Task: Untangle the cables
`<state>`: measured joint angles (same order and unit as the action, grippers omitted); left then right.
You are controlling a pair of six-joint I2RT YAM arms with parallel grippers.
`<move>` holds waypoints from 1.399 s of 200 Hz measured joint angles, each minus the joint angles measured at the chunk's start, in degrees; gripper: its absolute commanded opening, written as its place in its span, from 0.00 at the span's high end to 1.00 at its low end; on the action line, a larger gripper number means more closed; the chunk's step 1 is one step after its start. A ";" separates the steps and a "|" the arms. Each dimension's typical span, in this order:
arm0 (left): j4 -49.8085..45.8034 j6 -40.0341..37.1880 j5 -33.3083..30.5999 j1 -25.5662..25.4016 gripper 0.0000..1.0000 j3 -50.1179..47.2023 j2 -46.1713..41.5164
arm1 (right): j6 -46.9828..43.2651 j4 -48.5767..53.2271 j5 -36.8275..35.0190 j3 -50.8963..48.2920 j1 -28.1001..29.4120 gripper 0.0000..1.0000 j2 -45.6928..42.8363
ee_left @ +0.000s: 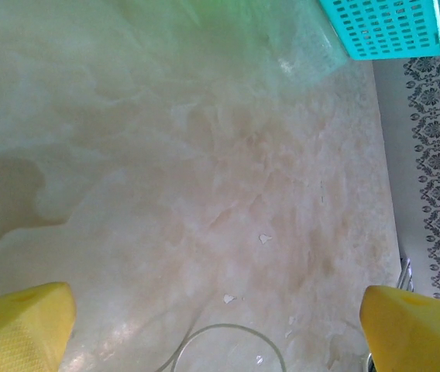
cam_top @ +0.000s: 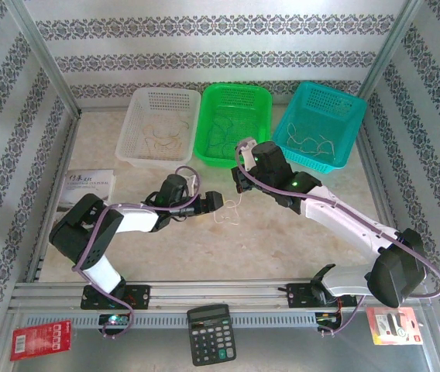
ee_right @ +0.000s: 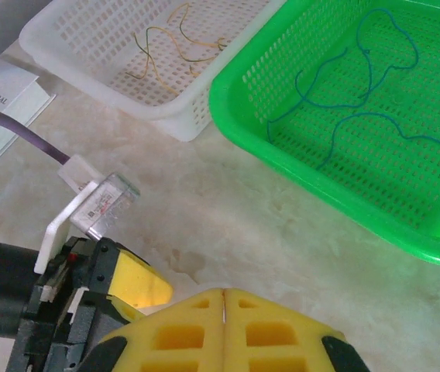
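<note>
A thin whitish cable [cam_top: 229,213] lies in loose loops on the marble tabletop between the two grippers. One loop of it [ee_left: 228,341] sits at the bottom of the left wrist view, between the wide-apart yellow fingers [ee_left: 22,325]. My left gripper [cam_top: 218,203] [ee_left: 216,306] is open just left of it, empty. My right gripper [cam_top: 239,188] [ee_right: 224,296] is shut just above the cable's far end; a pale sliver shows in the seam, but I cannot tell whether a strand is pinched. Tan cables [ee_right: 170,43] lie in the white basket [ee_right: 73,58], blue ones [ee_right: 359,93] in the green basket [ee_right: 243,116].
Three baskets stand along the back: white [cam_top: 139,155], green [cam_top: 204,151], teal [cam_top: 344,151], the teal one holding whitish strands [cam_top: 313,143]. A booklet [cam_top: 88,186] lies at the left. A calculator [cam_top: 210,343] and red packets [cam_top: 40,339] sit on the near rail.
</note>
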<state>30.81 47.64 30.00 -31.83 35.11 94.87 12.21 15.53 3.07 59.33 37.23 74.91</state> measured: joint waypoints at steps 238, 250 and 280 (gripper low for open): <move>5.79 0.90 3.48 -2.89 0.11 -3.61 -2.19 | 1.11 0.20 1.99 2.62 -3.78 1.00 -2.58; 5.84 0.90 3.72 -3.13 0.11 -3.61 -2.19 | 1.11 0.17 2.19 3.10 -3.78 1.00 -2.49; 6.14 1.07 4.35 -4.00 0.11 -3.56 -2.19 | 1.14 0.15 2.36 4.11 -4.13 1.00 -2.12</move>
<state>36.95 48.71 34.35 -35.83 31.55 92.68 13.34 15.68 5.43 63.44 33.10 72.79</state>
